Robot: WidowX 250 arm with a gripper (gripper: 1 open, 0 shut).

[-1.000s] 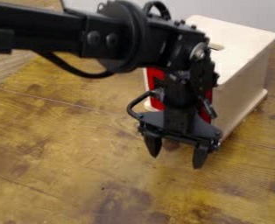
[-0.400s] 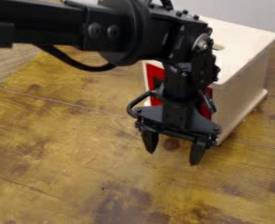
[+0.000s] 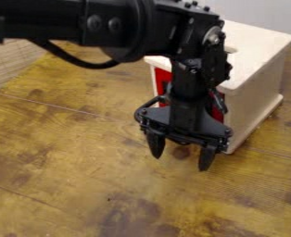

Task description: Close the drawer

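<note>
— Gripper (image 3: pixel 181 155)?
— Fingers parted, nothing between; pointing down, just in front of red drawer (image 3: pixel 164 81).
— Drawer position?
— Within cream-white casing (image 3: pixel 255 78), largely hidden behind arm (image 3: pixel 111 30); closure unconfirmed.
— Risk?
— Possibly snagging on the drawer's handle, or shoving casing askew if pushed off-centre.
— Change since the earlier frame?
— Shifted slightly up and towards casing.
</note>
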